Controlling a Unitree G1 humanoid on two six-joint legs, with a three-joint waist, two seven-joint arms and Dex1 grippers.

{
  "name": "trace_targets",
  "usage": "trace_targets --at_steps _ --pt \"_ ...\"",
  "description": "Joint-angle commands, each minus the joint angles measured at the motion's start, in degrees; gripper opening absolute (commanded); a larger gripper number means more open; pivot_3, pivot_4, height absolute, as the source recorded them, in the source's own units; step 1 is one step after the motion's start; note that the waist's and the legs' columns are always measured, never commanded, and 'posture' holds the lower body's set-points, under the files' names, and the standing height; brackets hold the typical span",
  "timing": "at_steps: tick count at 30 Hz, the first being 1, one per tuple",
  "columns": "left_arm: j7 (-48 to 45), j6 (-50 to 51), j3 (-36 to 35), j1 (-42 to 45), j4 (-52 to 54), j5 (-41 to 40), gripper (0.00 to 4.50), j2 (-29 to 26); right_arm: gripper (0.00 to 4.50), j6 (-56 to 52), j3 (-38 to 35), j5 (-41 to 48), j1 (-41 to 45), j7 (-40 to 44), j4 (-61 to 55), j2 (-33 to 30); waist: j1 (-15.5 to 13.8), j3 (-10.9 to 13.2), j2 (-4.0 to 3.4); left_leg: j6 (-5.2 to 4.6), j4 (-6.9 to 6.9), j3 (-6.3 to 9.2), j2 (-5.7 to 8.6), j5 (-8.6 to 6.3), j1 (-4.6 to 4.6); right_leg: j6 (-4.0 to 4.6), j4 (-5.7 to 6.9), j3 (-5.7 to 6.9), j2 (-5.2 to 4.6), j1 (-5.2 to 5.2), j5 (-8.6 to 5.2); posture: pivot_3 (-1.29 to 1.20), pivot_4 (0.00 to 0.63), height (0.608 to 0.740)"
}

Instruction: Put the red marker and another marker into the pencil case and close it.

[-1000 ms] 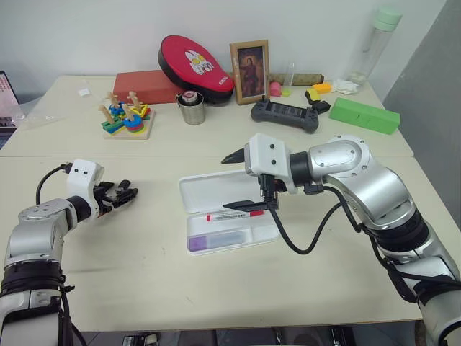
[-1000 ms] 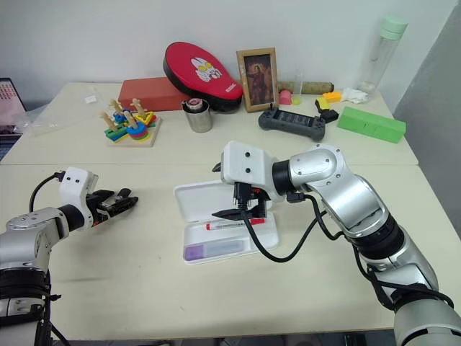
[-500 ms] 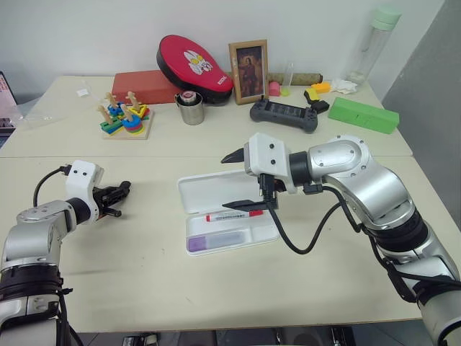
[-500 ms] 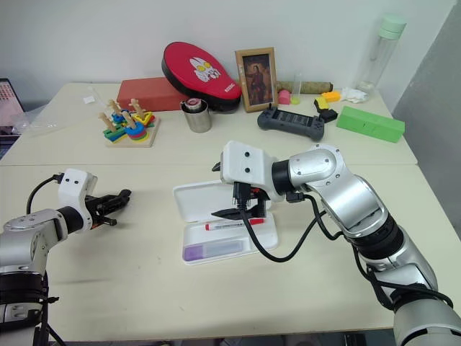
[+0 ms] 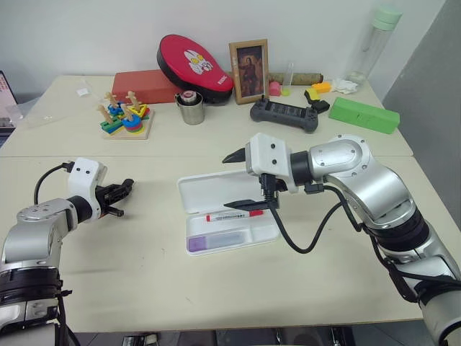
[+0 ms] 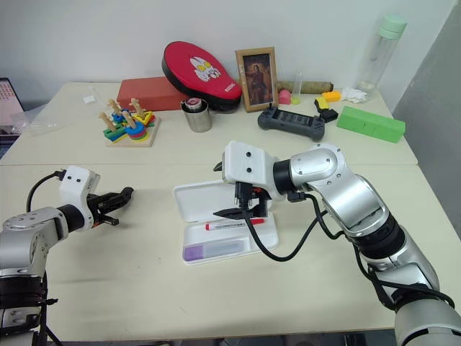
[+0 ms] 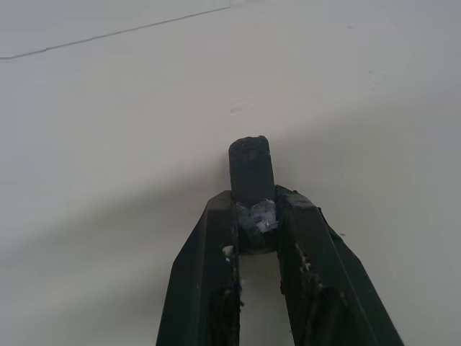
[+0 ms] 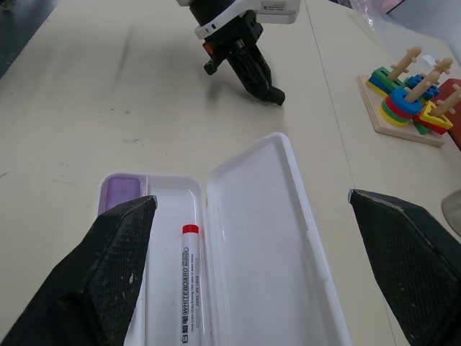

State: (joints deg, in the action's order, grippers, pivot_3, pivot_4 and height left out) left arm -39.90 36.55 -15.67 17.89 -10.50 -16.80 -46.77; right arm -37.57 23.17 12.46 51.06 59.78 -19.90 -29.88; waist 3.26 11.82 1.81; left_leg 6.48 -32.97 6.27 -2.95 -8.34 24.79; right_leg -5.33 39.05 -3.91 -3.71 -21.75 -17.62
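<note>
Both arms are silver-grey metal with rounded joints and black bands. Each ends in a white boxy wrist block and two black fingers. A black cable (image 5: 306, 238) loops beneath the right arm (image 5: 360, 184); another curls by the left arm (image 5: 36, 231).

The red marker (image 8: 189, 288) in the pencil case (image 8: 266, 238) reads "WHITEBOARD".

The right arm hides the pencil case's (image 5: 216, 193) far corner.
</note>
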Motion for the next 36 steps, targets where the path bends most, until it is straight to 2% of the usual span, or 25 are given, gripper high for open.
trace_targets --at_steps 1,7,11,16,22,28,32,36 --pt "0.6 3.3 -4.0 1.4 10.9 -2.7 0.43 -3.0 4.50 2.4 -1.2 -0.4 0.3 0.6 -0.6 -1.1 0.0 0.0 0.01 0.00 0.00 0.00 0.00 0.00 0.00 0.00 0.00 0.00 0.00 0.00 0.00 0.00 0.150 0.740" --pt "0.7 10.9 -4.9 7.8 23.8 -8.8 0.43 -4.6 4.50 5.9 -1.7 -2.2 -2.1 2.0 2.1 -5.6 -0.7 0.0 0.08 0.00 -0.01 0.03 0.01 0.00 0.05 0.00 -0.06 0.04 0.00 0.02 0.00 0.00 0.150 0.740" --pt "0.0 18.1 -2.6 12.2 30.4 -13.5 0.43 -6.2 4.50 7.5 -2.9 -2.9 -4.2 2.5 3.5 -8.6 -0.4 0.0 0.05 0.00 -0.01 0.01 0.00 0.00 0.03 -0.01 -0.05 0.02 0.00 0.02 -0.01 0.00 0.150 0.740" --pt "1.4 22.2 -1.4 15.8 35.0 -17.1 0.43 -5.4 4.50 9.3 -3.7 -3.9 -5.6 3.0 4.9 -11.3 0.2 0.0 0.05 0.00 0.00 0.00 0.01 0.00 0.04 -0.01 -0.06 0.00 0.00 0.01 -0.01 0.00 0.150 0.740" --pt "-2.1 26.5 5.0 15.2 45.8 -28.0 0.43 -1.9 4.50 11.4 -6.8 -5.1 -7.4 3.5 7.9 -15.6 -0.2 0.0 0.06 0.00 -0.01 -0.03 0.01 -0.01 0.05 -0.01 -0.11 -0.02 -0.02 0.04 -0.01 0.00 0.150 0.740" --pt "-2.2 24.3 9.7 11.6 46.2 -28.2 0.43 0.0 4.50 11.8 -7.1 -5.4 -7.4 3.7 8.5 -15.9 0.3 0.0 0.05 0.00 -0.04 -0.01 0.02 0.00 0.03 -0.01 -0.06 -0.04 0.00 0.04 0.00 0.00 0.150 0.740" --pt "-6.1 21.6 15.5 7.6 45.8 -28.2 0.43 1.3 4.50 12.1 -7.4 -5.8 -7.6 3.9 8.4 -16.2 0.0 0.0 0.05 0.00 -0.08 -0.02 0.02 0.00 0.02 -0.01 -0.10 -0.05 -0.01 0.10 0.00 0.00 0.150 0.740" --pt "-5.0 18.6 22.9 4.0 41.6 -23.1 0.43 4.1 4.50 11.8 -7.8 -5.9 -7.6 3.6 8.5 -16.0 -0.2 0.0 0.04 0.00 -0.07 -0.01 0.02 0.00 0.02 -0.01 -0.09 -0.03 0.00 0.09 0.00 0.00 0.150 0.740"
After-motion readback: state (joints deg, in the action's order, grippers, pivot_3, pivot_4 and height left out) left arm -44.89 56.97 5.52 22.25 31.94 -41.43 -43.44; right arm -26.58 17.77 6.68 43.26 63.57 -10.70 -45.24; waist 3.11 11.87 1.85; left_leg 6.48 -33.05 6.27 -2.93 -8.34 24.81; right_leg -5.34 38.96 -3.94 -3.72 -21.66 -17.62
